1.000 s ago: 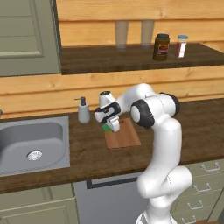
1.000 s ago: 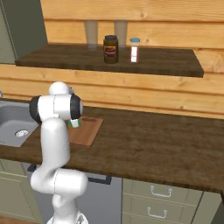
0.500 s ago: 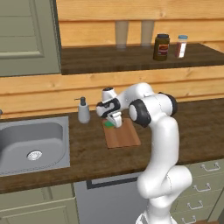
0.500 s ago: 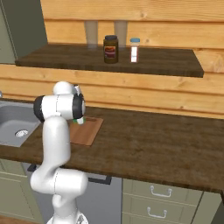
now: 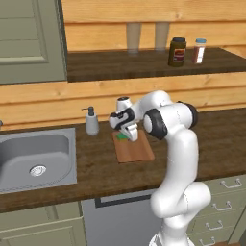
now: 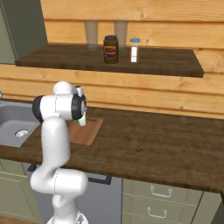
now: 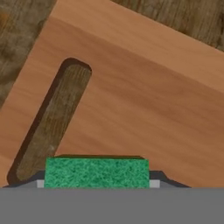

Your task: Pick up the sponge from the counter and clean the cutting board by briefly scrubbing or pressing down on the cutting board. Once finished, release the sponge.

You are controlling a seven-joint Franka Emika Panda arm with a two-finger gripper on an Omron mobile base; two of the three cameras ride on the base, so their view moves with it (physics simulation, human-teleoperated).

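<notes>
My gripper (image 5: 126,138) clenches the sponge (image 7: 96,172) over the cutting board (image 7: 144,109); pressing near its slot edge could slide it.

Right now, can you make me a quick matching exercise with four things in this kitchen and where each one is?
Things:
1. sponge
2. cutting board
3. soap bottle
4. dark jar

Places:
A. on the upper shelf
B. on the counter beside the sink
C. held in the claw
D. flat on the counter under the claw

Pairs: 1-C, 2-D, 3-B, 4-A
</notes>
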